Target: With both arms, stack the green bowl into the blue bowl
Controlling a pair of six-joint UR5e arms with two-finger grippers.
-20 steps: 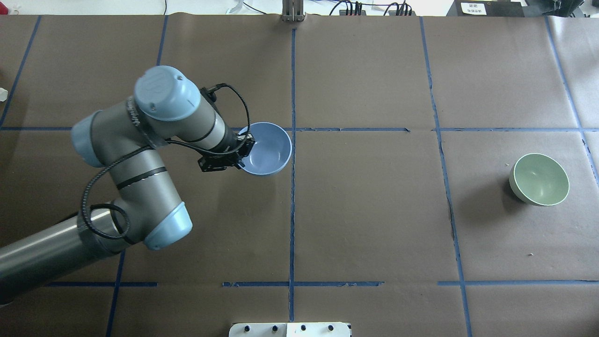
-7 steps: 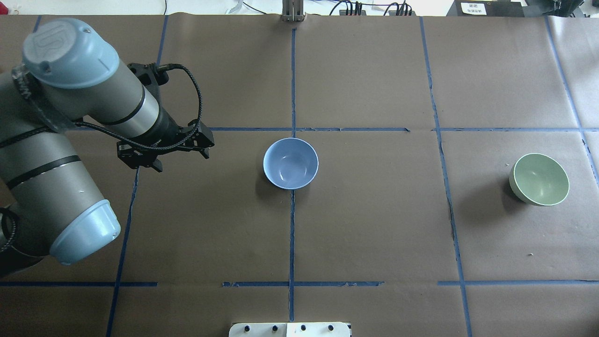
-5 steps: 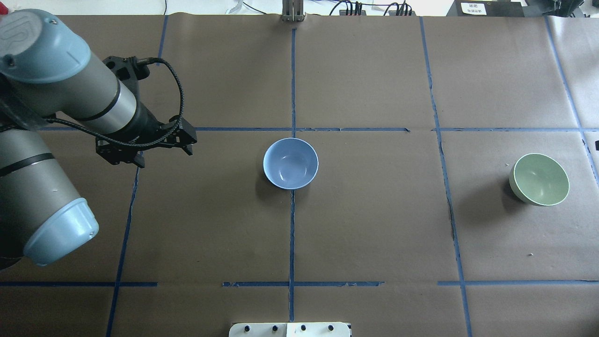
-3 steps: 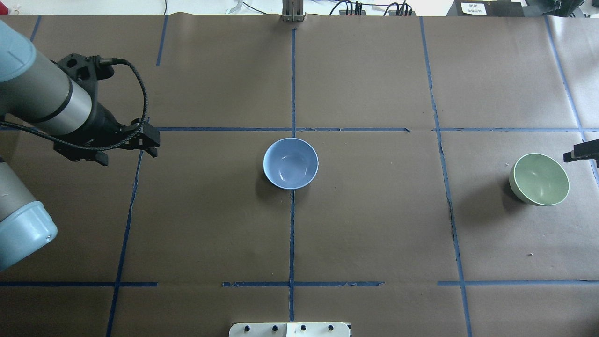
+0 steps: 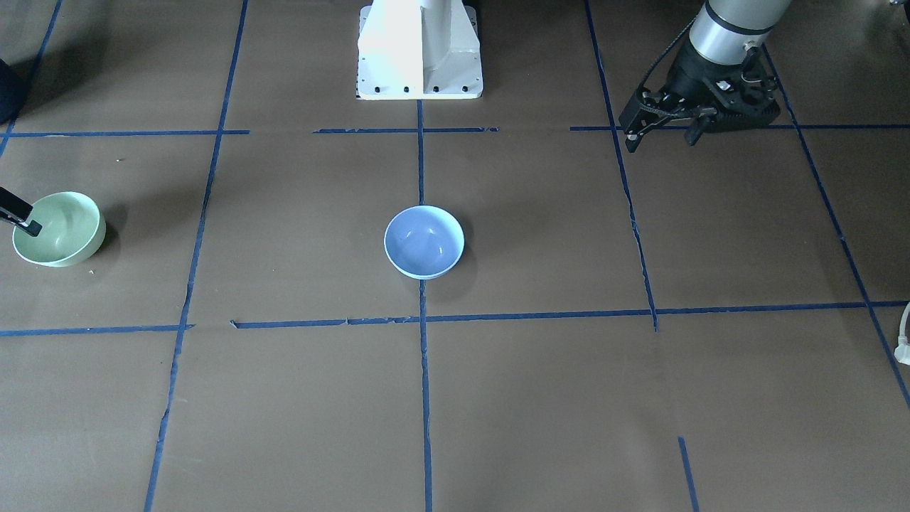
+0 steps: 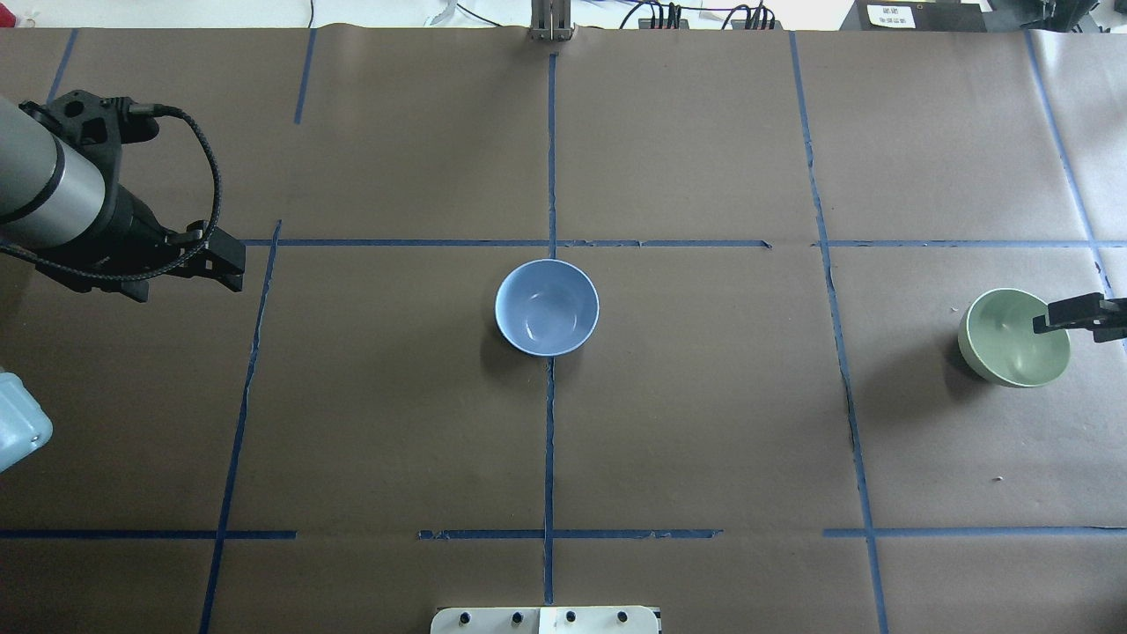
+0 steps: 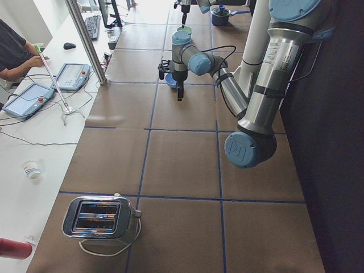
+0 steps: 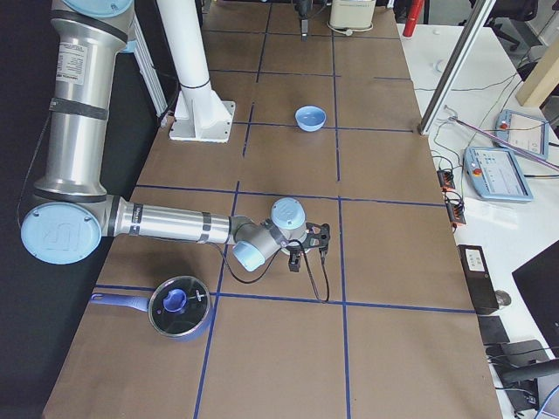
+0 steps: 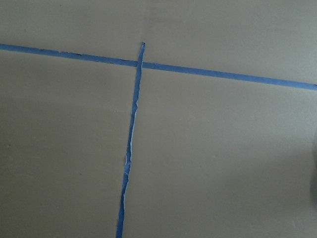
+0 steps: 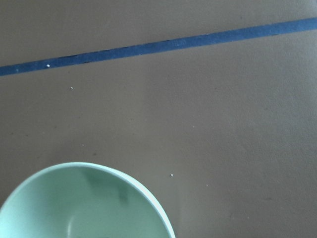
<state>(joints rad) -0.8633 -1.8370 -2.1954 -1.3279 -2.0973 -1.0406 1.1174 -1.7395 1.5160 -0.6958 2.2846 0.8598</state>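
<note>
At the middle of the counter's near edge stands the white pedestal base (image 5: 419, 50). Toward the near right corner lies a blue saucepan (image 8: 179, 305) with a glass lid on it and its handle pointing to the near edge.

Farther in, near the right edge, the green bowl (image 6: 1012, 338) sits mouth up on the brown paper. The right hand (image 6: 1070, 315) reaches in from the right edge, and a black finger (image 5: 21, 220) lies over the bowl's rim on that side. Its fingers are wide open, but I cannot tell whether it touches the bowl. The right wrist view shows just the bowl's rim at its lower left and one line of blue tape (image 10: 158, 45) beyond it.

The blue bowl (image 6: 547, 307) stands mouth up at the middle of the counter, on the centre tape line, well apart from the green bowl and from both hands.

Near the left edge, a little farther out than the bowls, the left hand (image 5: 661, 135) hangs above the counter with its fingers spread and nothing between them. Its wrist camera looks down on a tape crossing.

At the far left corner sits a chrome toaster (image 7: 99, 217).
</note>
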